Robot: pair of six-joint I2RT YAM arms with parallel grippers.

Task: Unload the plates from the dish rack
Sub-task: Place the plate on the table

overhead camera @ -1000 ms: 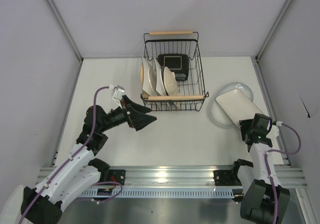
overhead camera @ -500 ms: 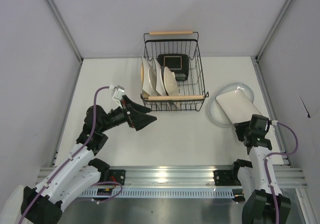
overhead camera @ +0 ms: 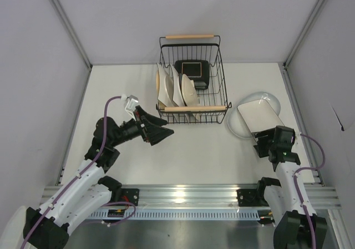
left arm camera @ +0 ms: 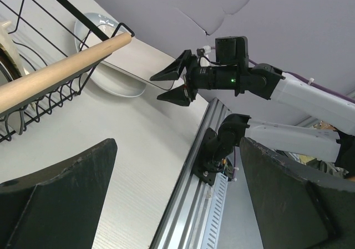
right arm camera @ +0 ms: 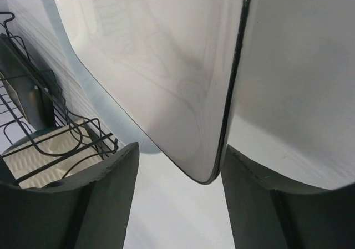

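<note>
Rack (overhead camera: 221, 88): black wire basket, deep grid sides, a light wooden bar handle (overhead camera: 191, 108) at each end, sitting mid-bench (overhead camera: 194, 149) at the far side.

In it I count at least four pale plates (overhead camera: 176, 85) standing on edge along the left side. A square black plate (overhead camera: 192, 69) with a thin pale line around its face sits at the back.

Out of the rack, to its right: a round pale plate (overhead camera: 237, 128) lies flat on the bench. A glossy rectangular plate (overhead camera: 256, 116) with rounded corners lies across it.

Right gripper (left arm camera: 155, 88): jaws apart, one above and one below the rectangular plate's near edge. I cannot tell whether they touch it.

Left gripper (overhead camera: 162, 131): wide open and empty, just off the rack's near left corner.
</note>
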